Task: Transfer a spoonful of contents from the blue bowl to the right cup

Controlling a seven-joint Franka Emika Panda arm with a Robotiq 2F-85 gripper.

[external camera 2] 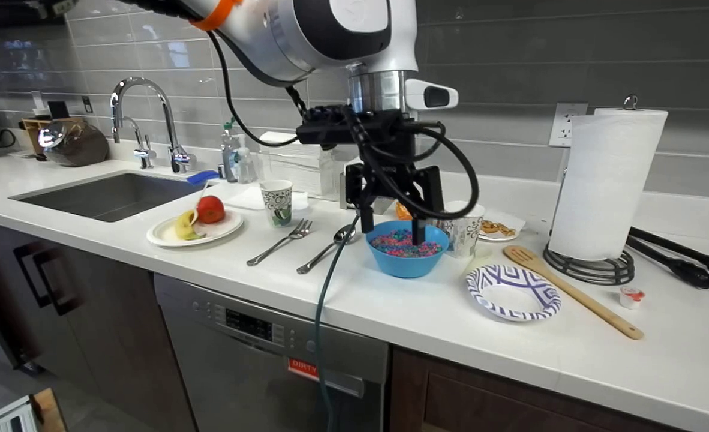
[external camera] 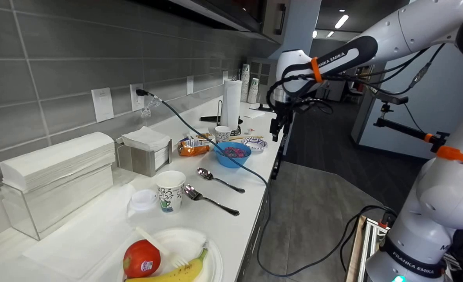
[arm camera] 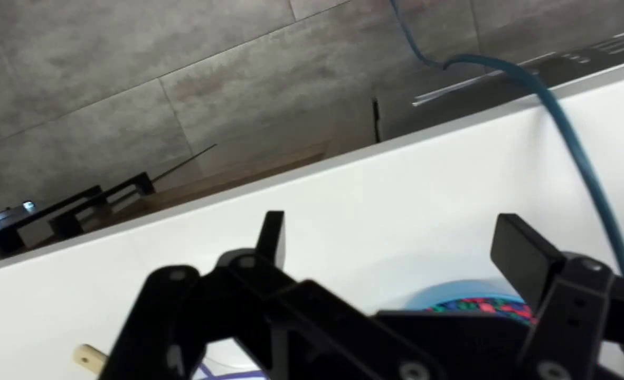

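The blue bowl (external camera: 233,162) (external camera 2: 407,267) stands upright on the counter and holds small pink and blue pieces. In the wrist view its rim (arm camera: 457,289) shows at the bottom, partly hidden by my gripper. The right cup (external camera 2: 466,237) (external camera: 223,135), white and patterned, stands close beside the bowl. A similar left cup (external camera 2: 277,203) (external camera: 171,194) stands farther off. A metal spoon (external camera: 226,184) (external camera 2: 318,258) lies on the counter between the left cup and the bowl. My gripper (external camera: 280,135) (external camera 2: 393,227) (arm camera: 394,235) is open and empty, raised near the counter's front edge, in front of the bowl.
A fork (external camera: 212,201) lies beside the spoon. A cable (external camera 2: 326,312) crosses the counter and hangs over its edge. A patterned dish (external camera 2: 498,306), a wooden spoon (external camera 2: 582,295), a paper towel roll (external camera 2: 612,186) and a plate with fruit (external camera 2: 168,237) stand around.
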